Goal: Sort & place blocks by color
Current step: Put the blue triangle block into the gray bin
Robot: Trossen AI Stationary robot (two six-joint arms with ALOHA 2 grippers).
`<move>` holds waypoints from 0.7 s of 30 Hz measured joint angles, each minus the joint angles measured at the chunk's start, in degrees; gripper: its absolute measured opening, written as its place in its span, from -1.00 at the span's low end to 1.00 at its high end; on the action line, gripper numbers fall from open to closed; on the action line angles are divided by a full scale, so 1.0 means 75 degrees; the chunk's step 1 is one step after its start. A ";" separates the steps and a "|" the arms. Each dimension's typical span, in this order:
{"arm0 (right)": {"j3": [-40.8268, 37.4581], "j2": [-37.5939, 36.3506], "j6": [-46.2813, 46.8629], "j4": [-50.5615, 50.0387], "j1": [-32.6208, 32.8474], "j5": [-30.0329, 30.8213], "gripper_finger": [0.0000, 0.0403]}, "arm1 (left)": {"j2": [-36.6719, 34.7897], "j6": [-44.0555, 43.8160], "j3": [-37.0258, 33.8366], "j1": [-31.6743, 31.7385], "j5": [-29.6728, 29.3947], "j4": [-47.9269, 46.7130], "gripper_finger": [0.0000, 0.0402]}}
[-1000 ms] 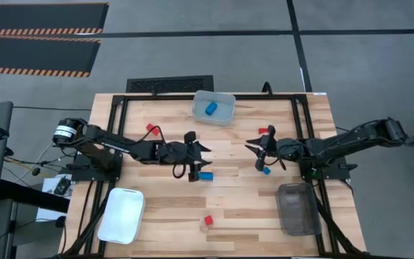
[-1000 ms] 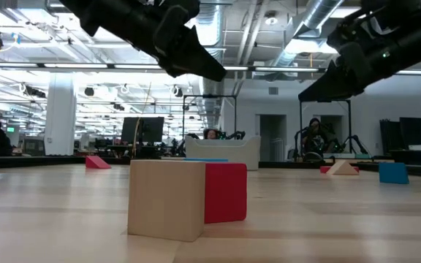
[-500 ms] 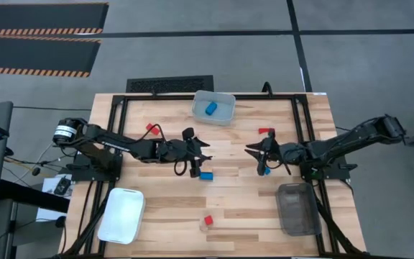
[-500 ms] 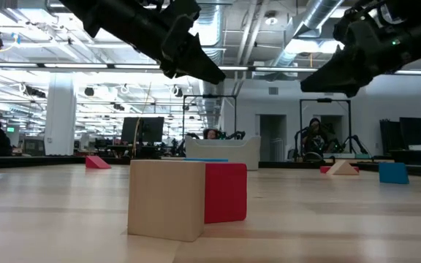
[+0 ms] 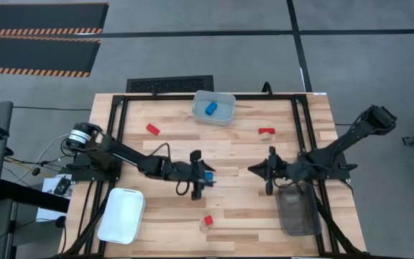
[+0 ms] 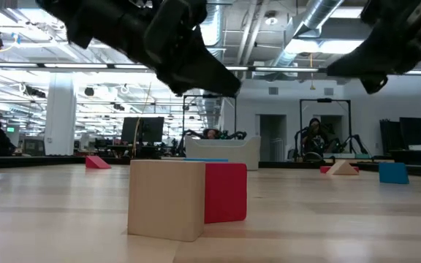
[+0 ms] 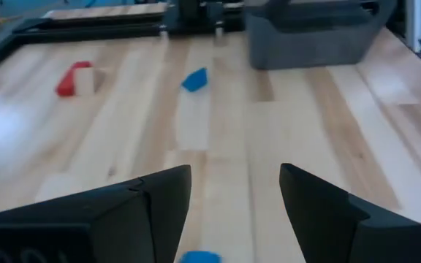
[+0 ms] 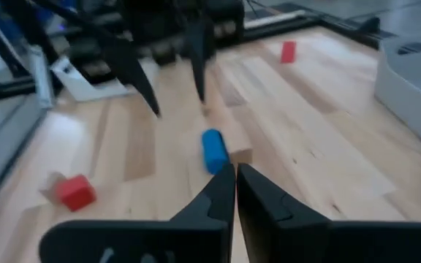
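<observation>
The left tool (image 5: pixel 202 178) is near the middle of the bench (image 5: pixel 239 144), fingers half open and empty, with a blue block (image 5: pixel 208 175) just beside its tips. The right tool (image 5: pixel 254 170), towards the right edge, is closed and holds nothing.

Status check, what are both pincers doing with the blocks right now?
Left pincer open over blue block. Right pincer shut, empty, mid-table. One blue block in clear bin.
</observation>
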 joint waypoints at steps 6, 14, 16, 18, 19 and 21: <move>-0.0003 0.0002 0.0004 -0.0145 0.0724 0.1588 -0.75 | 0.0365 -0.0148 0.0152 -0.0188 -0.0119 0.0332 0.00; 0.0003 -0.0015 -0.0252 -0.0156 0.0331 0.2395 -0.74 | 0.0568 0.0135 0.0802 -0.0087 0.0223 0.0770 0.11; 0.0003 -0.0015 -0.0445 -0.0065 0.0200 0.2395 -0.74 | 0.0786 0.0240 0.0989 -0.0004 0.0212 0.0679 0.15; 0.0003 -0.0015 -0.0623 0.0006 0.0157 0.2390 -0.74 | 0.1104 0.0370 0.1218 0.0076 0.0178 0.0659 0.18; 0.0003 -0.0015 -0.0712 0.0015 0.0160 0.2387 -0.74 | 0.1228 0.0429 0.1313 0.0112 0.0148 0.0627 0.19; 0.0003 -0.0015 -0.0875 0.0032 0.0182 0.2388 -0.74 | 0.1468 0.0526 0.1601 0.0203 0.0121 0.0647 0.20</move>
